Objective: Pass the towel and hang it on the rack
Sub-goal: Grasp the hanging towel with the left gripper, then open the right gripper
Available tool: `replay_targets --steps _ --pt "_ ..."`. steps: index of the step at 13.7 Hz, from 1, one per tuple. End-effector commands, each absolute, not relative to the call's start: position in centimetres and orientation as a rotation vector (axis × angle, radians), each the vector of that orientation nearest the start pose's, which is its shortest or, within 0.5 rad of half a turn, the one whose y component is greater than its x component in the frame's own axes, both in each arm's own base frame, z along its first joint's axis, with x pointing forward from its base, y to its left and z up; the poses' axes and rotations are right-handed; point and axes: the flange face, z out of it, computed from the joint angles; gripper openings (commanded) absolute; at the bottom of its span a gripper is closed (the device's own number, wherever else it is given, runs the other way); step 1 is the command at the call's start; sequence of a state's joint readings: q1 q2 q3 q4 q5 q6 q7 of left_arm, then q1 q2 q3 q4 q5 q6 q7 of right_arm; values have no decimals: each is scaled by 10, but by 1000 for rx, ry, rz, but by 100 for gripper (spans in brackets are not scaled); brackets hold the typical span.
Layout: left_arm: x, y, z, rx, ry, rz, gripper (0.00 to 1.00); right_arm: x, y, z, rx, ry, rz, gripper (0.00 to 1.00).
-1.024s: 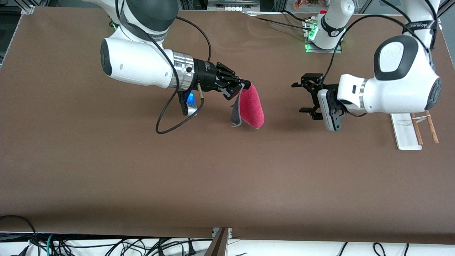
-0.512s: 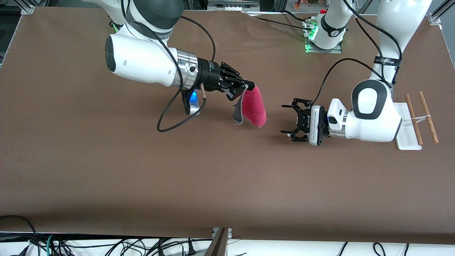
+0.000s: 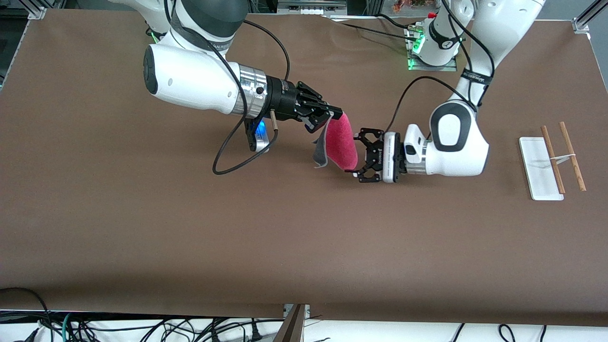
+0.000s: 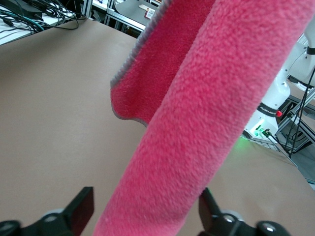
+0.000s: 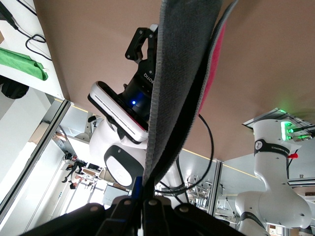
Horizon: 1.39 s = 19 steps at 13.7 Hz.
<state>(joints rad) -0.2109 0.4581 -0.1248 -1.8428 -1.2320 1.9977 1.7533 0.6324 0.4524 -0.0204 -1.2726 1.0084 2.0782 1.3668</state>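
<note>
My right gripper (image 3: 332, 115) is shut on the top edge of the towel (image 3: 341, 145), which hangs folded over the middle of the table, pink side toward the left arm, dark grey side (image 3: 319, 152) toward the right arm. In the right wrist view the gripper (image 5: 147, 196) pinches the grey cloth (image 5: 182, 73). My left gripper (image 3: 359, 155) is open at the towel's lower part. In the left wrist view the pink towel (image 4: 197, 123) fills the gap between its spread fingers (image 4: 81, 209). The rack (image 3: 539, 166) stands at the left arm's end of the table.
The rack's two wooden rods (image 3: 553, 159) lie beside its white base. A black cable loop (image 3: 237, 156) hangs from the right arm's wrist. The left arm's base with green lights (image 3: 430, 47) stands at the table's edge farthest from the front camera.
The left arm has swung from near the rack to the towel, and its open fingers now flank the towel's lower part. The right arm has shifted slightly, still holding the towel.
</note>
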Motion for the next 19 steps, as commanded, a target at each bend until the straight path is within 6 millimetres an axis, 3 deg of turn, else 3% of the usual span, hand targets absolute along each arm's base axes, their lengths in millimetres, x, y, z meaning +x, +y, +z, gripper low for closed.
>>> replay_targets --steps 1,8,10,12,13,14,15,19 --pt "580 -251 296 1612 -1353 664 0 571 461 563 -1878 1186 760 0" --pt "582 -245 297 1606 -1355 674 0 572 459 563 -1875 1189 759 1" --pt "582 -244 298 1607 -1359 674 0 574 458 562 -1874 1193 758 26" --pt "583 -240 299 1611 -1362 676 0 574 457 561 -1873 1195 758 61" --pt "583 -240 299 1609 -1365 675 0 574 457 562 -1873 1194 757 64" --pt "584 -239 300 1611 -1365 675 0 576 454 563 -1869 1195 753 92" --pt "586 -235 304 1612 -1369 683 0 578 452 562 -1874 1196 751 100" --pt "611 -195 329 1637 -1525 683 0 601 419 560 -1873 1226 694 100"
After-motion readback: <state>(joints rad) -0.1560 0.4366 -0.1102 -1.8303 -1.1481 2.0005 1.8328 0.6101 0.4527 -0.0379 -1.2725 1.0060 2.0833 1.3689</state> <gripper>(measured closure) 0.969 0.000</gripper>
